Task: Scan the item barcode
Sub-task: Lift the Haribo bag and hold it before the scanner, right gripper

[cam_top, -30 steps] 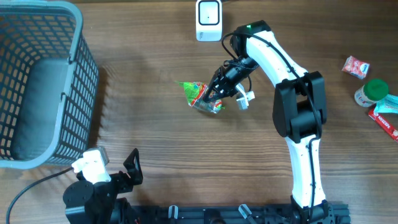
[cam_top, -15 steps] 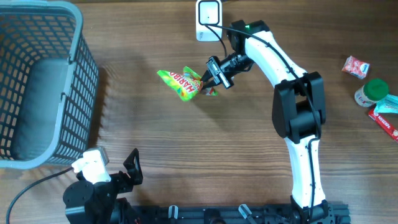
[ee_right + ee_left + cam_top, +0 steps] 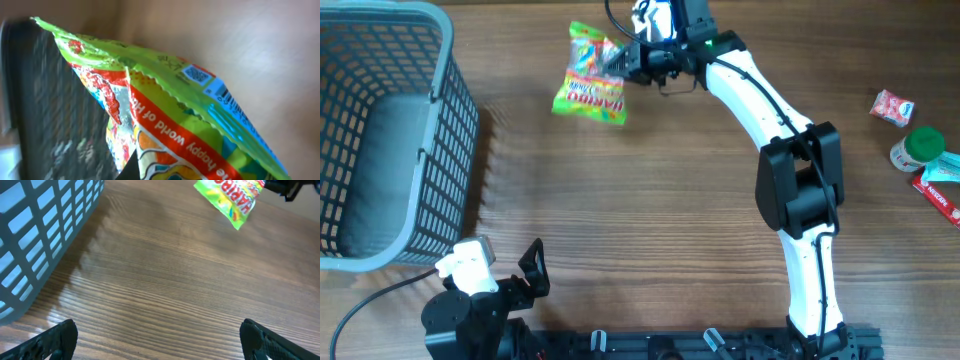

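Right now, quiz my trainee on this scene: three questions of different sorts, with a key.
1. True or false: the left gripper is shut on the candy bag.
2. Multiple choice: the grey basket stands A) on the left arm's side of the table, B) on the right arm's side, C) under the bag.
3. Short answer: which camera view shows the bag's barcode?
Key: 1 false: the right gripper holds the bag, and the left one is open. 2 A. 3 the right wrist view.
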You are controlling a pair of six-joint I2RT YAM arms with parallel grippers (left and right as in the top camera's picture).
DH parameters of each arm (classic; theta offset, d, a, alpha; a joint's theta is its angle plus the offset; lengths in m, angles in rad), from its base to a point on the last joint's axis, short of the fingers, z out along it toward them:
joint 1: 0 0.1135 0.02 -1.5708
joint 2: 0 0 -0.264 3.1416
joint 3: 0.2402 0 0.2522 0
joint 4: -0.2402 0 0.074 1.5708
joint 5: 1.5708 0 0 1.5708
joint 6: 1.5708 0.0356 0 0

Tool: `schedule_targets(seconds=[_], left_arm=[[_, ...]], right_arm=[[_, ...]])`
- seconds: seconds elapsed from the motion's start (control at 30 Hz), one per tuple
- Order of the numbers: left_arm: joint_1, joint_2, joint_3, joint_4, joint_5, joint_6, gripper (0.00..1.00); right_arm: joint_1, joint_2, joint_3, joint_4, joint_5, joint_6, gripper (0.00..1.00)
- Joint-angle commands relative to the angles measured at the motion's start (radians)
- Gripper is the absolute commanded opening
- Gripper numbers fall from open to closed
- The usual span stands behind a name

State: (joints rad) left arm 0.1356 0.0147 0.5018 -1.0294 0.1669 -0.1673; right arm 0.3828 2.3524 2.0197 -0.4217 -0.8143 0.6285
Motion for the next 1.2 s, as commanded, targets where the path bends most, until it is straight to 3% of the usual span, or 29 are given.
schedule_targets(seconds=[0.0,0.3,0.53,1.0,1.17], left_arm=[[-0.007,-0.009,-0.001,0.003,0.015,-0.009,1.00],[-0.007,-0.009,-0.001,0.003,0.015,-0.009,1.00],[-0.007,-0.009,-0.001,0.003,0.015,-0.009,1.00],[-0.007,-0.009,-0.001,0.003,0.015,-0.009,1.00],[-0.007,-0.009,-0.001,0.003,0.015,-0.009,1.00]], right_arm=[[-0.006,-0.053,0.019,0.103,0.322,0.071,0.04],[-0.076,-0.006,0.018,0.335,0.404,0.264,0.05],[-0.079,0.174,0.018,0.572,0.207,0.476,0.04],[-0.076,0.193,0.018,0.583,0.175,0.496,0.04],[-0.076,0.171,0.019,0.648,0.023,0.412,0.05]])
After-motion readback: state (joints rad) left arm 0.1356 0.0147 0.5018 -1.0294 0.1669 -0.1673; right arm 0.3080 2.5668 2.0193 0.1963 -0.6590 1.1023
